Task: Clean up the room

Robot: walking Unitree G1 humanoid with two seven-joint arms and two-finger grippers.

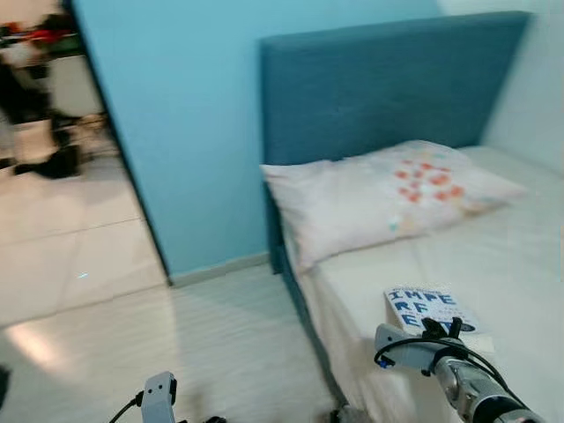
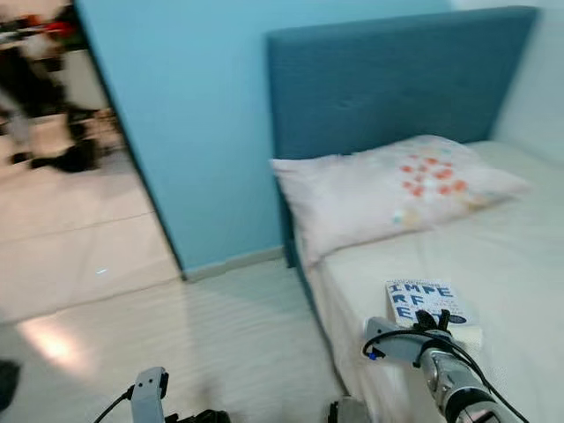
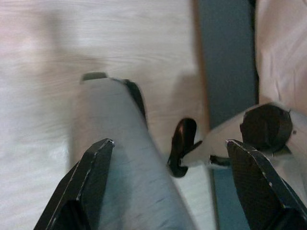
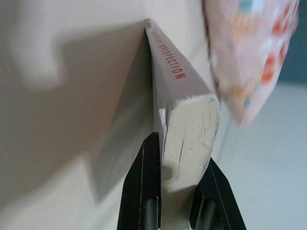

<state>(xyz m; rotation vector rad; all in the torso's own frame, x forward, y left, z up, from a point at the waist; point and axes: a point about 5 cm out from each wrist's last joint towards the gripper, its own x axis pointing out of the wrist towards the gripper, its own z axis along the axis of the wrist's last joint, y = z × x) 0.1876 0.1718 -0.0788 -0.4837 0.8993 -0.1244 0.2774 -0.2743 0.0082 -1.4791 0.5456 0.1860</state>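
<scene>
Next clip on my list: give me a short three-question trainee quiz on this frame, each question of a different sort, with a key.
1. True or false: the right gripper is shut on the book.
2. Multiple choice: the pillow lies (A) on the floor, (B) on the bed against the headboard, (C) on top of the book.
3. Fill in: the left gripper hangs over the floor with its fingers ____.

Key
1. True; its fingers clamp the book's page edge on both sides.
2. B.
3. Open; the fingers stand wide apart with nothing between them.
</scene>
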